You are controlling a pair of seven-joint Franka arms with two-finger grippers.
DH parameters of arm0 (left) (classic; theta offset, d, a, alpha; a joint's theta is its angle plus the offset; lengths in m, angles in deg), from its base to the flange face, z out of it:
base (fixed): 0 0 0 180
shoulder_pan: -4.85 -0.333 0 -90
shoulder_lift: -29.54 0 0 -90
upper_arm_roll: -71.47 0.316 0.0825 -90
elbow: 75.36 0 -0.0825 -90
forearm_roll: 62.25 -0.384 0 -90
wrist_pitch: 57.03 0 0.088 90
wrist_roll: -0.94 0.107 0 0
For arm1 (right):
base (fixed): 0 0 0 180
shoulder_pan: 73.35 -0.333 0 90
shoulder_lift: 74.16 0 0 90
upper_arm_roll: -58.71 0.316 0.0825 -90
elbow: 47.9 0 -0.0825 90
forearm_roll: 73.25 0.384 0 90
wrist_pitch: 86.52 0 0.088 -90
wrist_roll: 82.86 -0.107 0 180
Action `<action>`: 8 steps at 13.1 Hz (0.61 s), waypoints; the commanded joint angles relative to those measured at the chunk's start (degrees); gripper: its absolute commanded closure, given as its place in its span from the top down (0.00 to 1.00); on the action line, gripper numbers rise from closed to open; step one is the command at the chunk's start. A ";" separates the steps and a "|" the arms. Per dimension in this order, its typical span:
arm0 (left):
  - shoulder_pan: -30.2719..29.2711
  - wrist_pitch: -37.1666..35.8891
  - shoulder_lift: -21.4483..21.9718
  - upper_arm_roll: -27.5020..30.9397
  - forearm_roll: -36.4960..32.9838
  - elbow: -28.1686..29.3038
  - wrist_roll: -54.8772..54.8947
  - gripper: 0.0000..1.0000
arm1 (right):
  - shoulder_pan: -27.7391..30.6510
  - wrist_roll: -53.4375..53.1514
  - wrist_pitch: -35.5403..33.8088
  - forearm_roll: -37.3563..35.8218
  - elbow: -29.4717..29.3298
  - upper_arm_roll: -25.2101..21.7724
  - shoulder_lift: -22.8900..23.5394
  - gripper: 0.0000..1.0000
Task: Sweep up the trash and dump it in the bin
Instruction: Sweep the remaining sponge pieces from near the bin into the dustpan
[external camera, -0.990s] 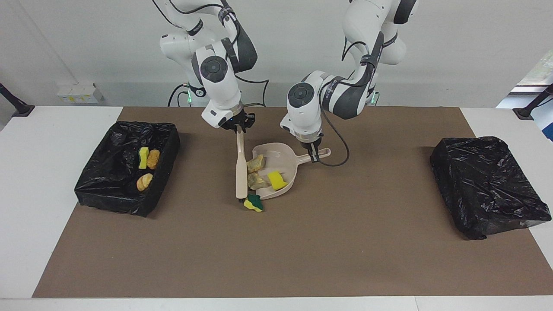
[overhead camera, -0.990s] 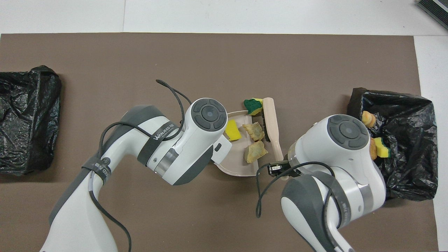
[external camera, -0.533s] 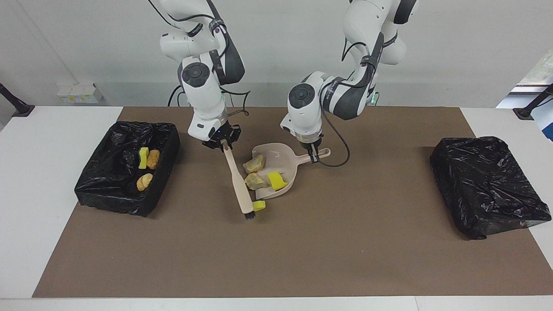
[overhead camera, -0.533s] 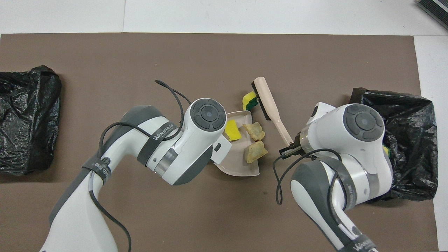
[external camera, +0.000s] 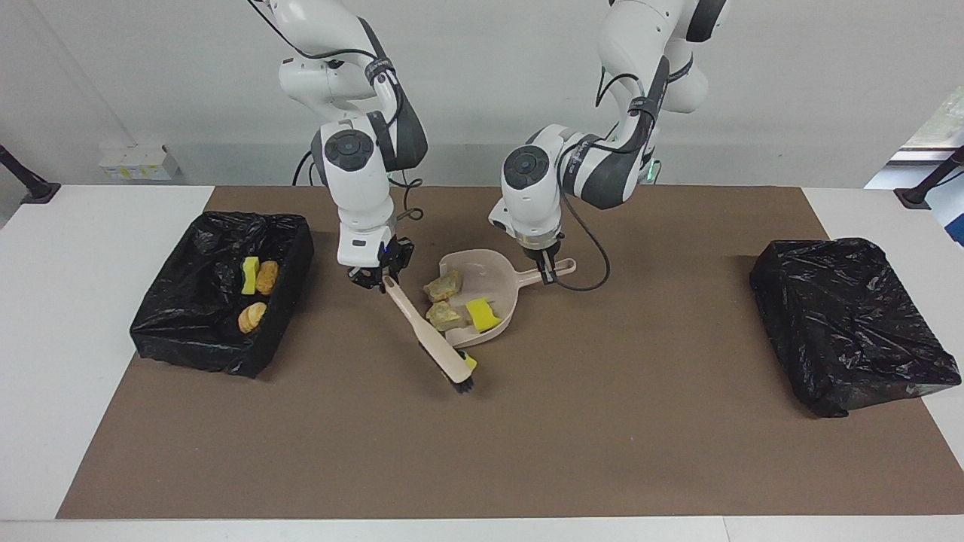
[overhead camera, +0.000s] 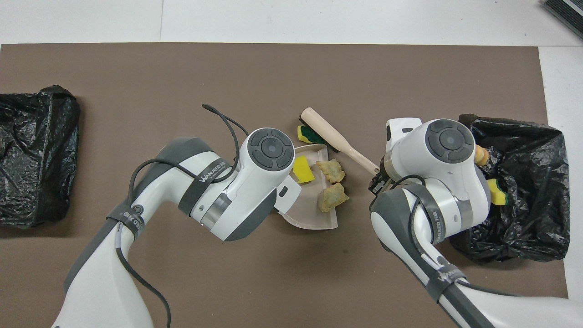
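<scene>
My left gripper (external camera: pixel 547 268) is shut on the handle of the beige dustpan (external camera: pixel 501 265), which rests on the brown mat. In the pan lie a yellow sponge bit (external camera: pixel 482 314) and two beige rocky chunks (external camera: pixel 442 286) (external camera: pixel 446 316). My right gripper (external camera: pixel 380 277) is shut on the handle of the beige brush (external camera: pixel 429 336), slanted down to the mat. Its bristle end presses a green-and-yellow sponge (overhead camera: pixel 307 134) at the pan's side wall. The open black-lined bin (external camera: pixel 188 346) at the right arm's end holds three trash pieces (external camera: pixel 256 278).
A second black-bagged box (external camera: pixel 851 324) sits at the left arm's end of the mat. The left arm's black cable (external camera: pixel 587 271) loops beside the pan's handle. White tabletop borders the brown mat (external camera: pixel 527 452).
The right gripper swung the brush head from the pan's open lip around to its side wall, dragging the green-and-yellow sponge along. The pan, its contents and the left arm stayed put.
</scene>
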 commanded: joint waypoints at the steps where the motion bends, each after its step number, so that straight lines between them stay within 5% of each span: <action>1: -0.05 1.35 0.93 0.18 0.80 1.43 -0.39 0.00 | 2.73 7.81 -3.82 -3.81 -0.12 0.37 -0.53 0.00; 8: -0.05 1.35 0.93 0.18 0.80 1.43 -0.39 0.00 | 9.67 20.66 -11.80 -9.44 0.05 0.37 -3.69 0.00</action>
